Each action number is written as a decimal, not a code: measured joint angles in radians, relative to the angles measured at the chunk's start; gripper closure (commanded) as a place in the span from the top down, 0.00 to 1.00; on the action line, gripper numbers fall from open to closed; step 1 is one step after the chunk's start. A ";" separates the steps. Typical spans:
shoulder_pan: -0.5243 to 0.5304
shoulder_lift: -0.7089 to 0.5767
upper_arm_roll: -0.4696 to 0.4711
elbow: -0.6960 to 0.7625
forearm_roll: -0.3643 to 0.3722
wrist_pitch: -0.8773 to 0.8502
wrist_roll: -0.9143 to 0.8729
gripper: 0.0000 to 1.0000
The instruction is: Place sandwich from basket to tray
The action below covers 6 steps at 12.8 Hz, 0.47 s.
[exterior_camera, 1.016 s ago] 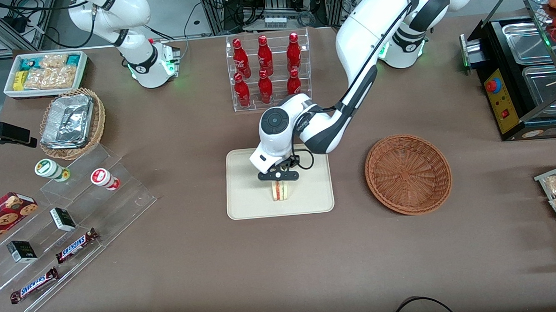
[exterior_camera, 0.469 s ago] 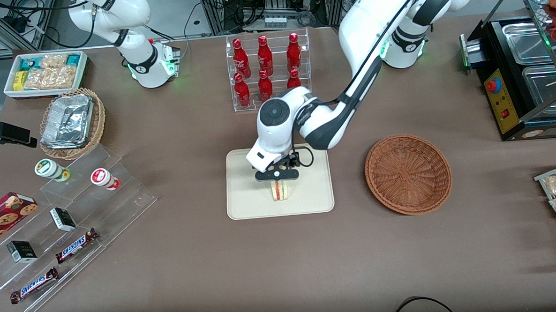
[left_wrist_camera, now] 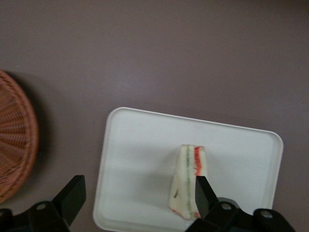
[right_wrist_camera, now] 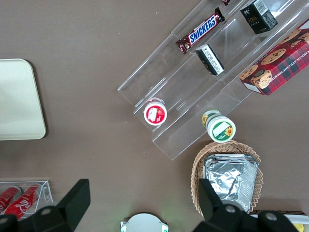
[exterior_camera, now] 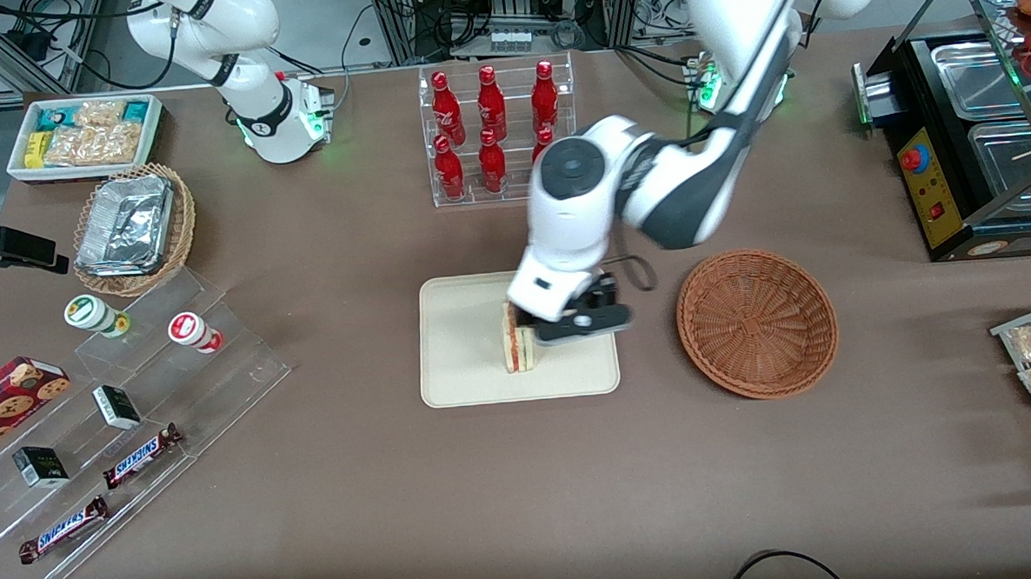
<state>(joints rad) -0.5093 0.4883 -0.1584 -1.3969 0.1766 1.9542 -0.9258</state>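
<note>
From my remote station I saw a brown counter (exterior_camera: 332, 471). At its centre lay the cream tray (exterior_camera: 461, 344), with the empty reddish-brown basket (exterior_camera: 756, 322) at the tray's three o'clock in the front view, near it but not touching. A clear rack of red bottles (exterior_camera: 491, 134) stood at the tray's twelve o'clock, farther from the front camera. The left arm's gripper (exterior_camera: 578, 323) hung above the tray's three o'clock edge, its fingers (left_wrist_camera: 72, 193) spread wide and released, grasping nothing. The sandwich (exterior_camera: 518, 343) stood on edge on the tray, its red and green filling facing up, just beside one gripper finger in the wrist view.
</note>
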 measured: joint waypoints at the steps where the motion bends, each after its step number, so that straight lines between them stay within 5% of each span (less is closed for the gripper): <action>1: 0.040 -0.032 0.002 -0.002 0.000 -0.042 0.030 1.00; 6: 0.239 -0.179 0.004 -0.037 -0.029 -0.186 0.254 1.00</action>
<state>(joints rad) -0.2704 0.3095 -0.1546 -1.4338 0.1472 1.7686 -0.6715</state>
